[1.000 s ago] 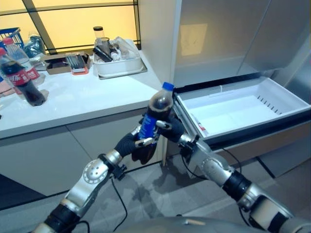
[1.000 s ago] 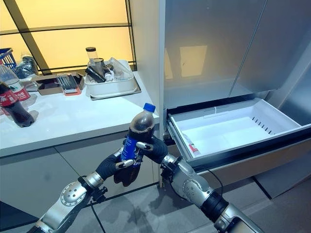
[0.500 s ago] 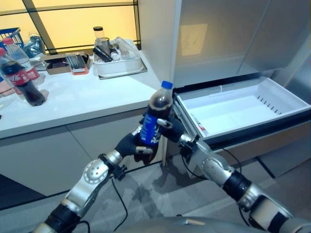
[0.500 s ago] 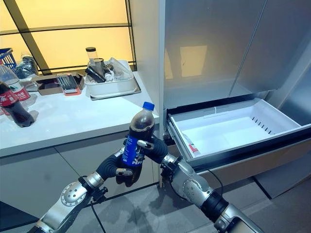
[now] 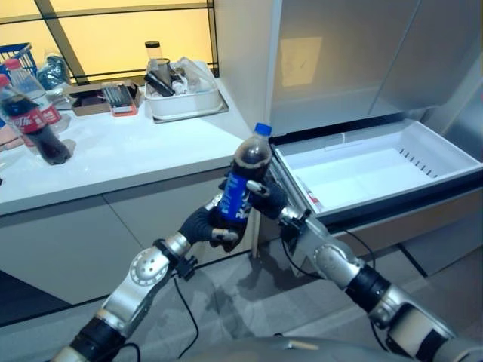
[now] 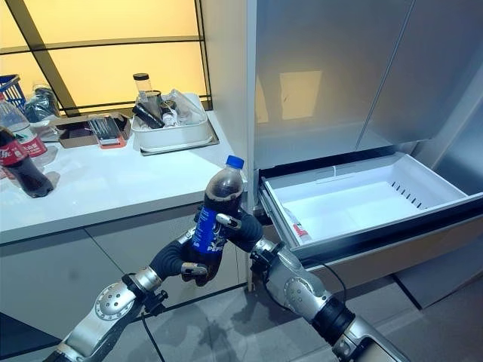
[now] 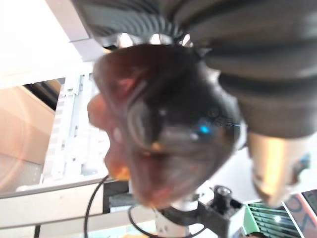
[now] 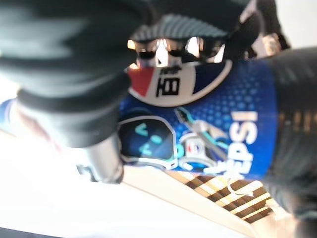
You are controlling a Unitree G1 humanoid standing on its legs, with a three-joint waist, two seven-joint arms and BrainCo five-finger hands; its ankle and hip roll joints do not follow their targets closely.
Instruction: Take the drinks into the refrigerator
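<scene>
Both my hands are on the cola bottle [image 5: 243, 185] right now, holding it up in the air just off the corner of the white counter [image 5: 128, 154] and just left of the open refrigerator drawer [image 5: 377, 162]. My left hand [image 5: 205, 225] cups the bottle low down, fingers spread open round its base. My right hand [image 5: 266, 200] wraps the blue label from the drawer side, with a finger [image 5: 256, 185] laid across the front. The bottle stands nearly upright, tipped a little so its blue cap [image 5: 262, 130] leans toward the drawer. It is dark with cola up to the neck (my right wrist camera has the blue label [image 8: 208, 124] pressed close against my palm). The bottle is outside the drawer, beside its front left corner.

The drawer is pulled out, white inside, with a small packet [image 5: 311, 197] lying along its left wall. Back on the counter stands a second cola bottle with a red label [image 5: 34, 124] at the far left, a white tub of clutter [image 5: 185, 102] near the window, and a flat tray [image 5: 98, 98] beside it.
</scene>
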